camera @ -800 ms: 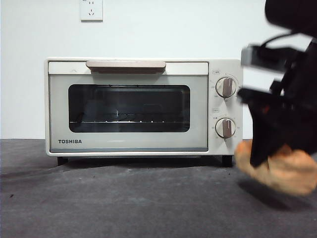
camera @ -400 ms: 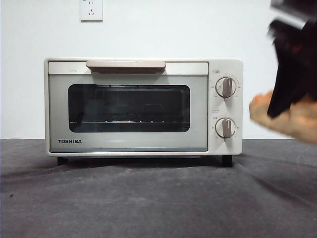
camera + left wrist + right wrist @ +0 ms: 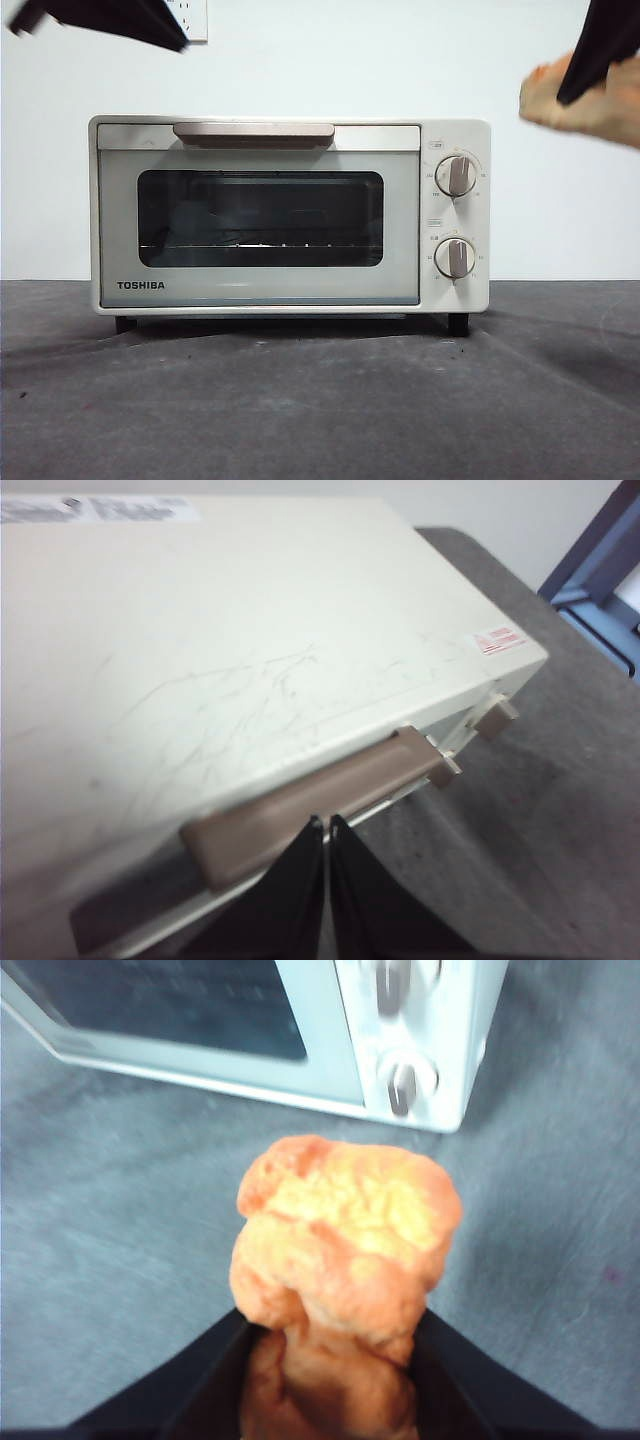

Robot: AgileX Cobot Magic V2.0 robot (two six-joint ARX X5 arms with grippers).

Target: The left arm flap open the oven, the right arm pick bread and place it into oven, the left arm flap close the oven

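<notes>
The cream-white oven stands mid-table with its door closed and its beige handle along the top. My left gripper hangs above the oven's top left corner. In the left wrist view its jaws are shut together, empty, just over the handle. My right gripper is high at the right, level with the oven's top, shut on the golden-orange bread. The right wrist view shows the lumpy bread clamped between both jaws, well above the table, with the oven's knob side beyond it.
A dark grey cloth covers the table in front of the oven. A white wall with a power socket is behind it. Two round knobs sit on the oven's right panel.
The right gripper has risen with the bread from near the table to about the height of the oven's top. The left gripper has come into view at the top left.
</notes>
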